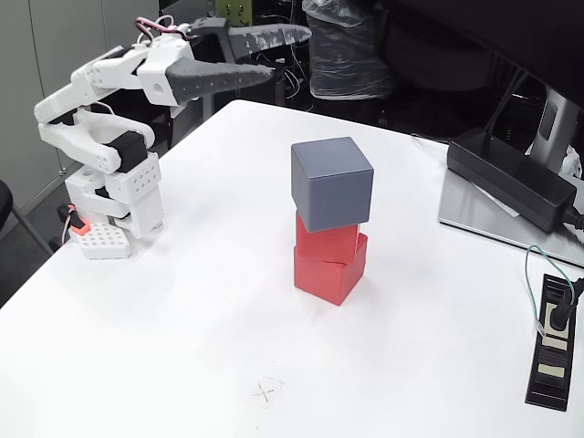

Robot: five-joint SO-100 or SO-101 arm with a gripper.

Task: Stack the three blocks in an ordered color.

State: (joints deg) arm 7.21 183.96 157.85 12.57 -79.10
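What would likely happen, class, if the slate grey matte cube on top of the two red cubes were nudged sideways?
The slate grey matte cube would probably slide or tip off: it overhangs the upper red cube beneath it. Flat faces suggest it would not roll. The stack looks twisted, with the lower red cube turned differently, so a push might topple it all. The gripper is raised, well clear.
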